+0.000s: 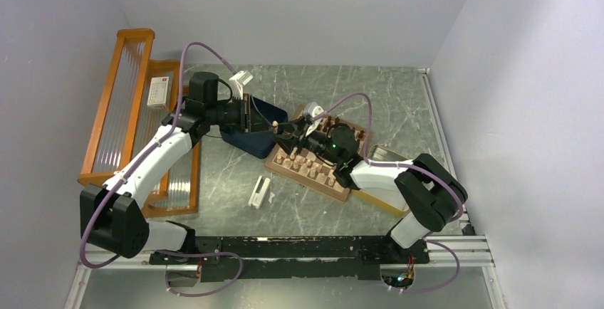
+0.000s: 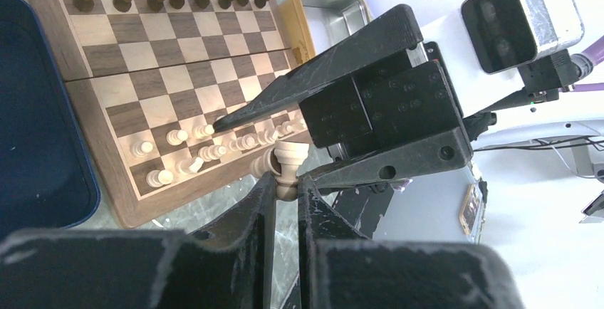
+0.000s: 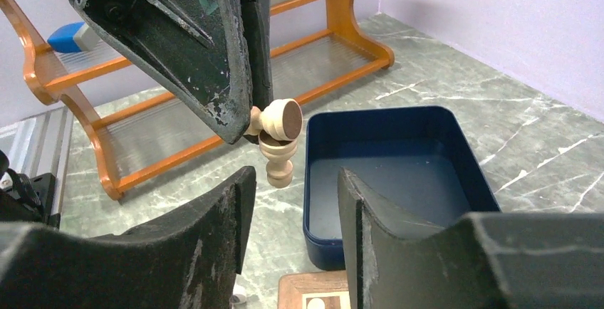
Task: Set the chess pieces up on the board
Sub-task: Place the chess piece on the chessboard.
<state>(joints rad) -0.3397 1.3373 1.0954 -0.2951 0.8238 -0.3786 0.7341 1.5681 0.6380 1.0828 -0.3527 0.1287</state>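
left gripper (image 2: 286,188) clamps pale chess pieces (image 3: 279,127) aloft
right gripper (image 3: 293,177) apart around them; early release risks a drop

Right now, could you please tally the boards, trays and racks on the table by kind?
Chessboard: 1
Trays: 2 (dark blue tray, yellow-rimmed tray)
Orange rack: 1
Total: 4
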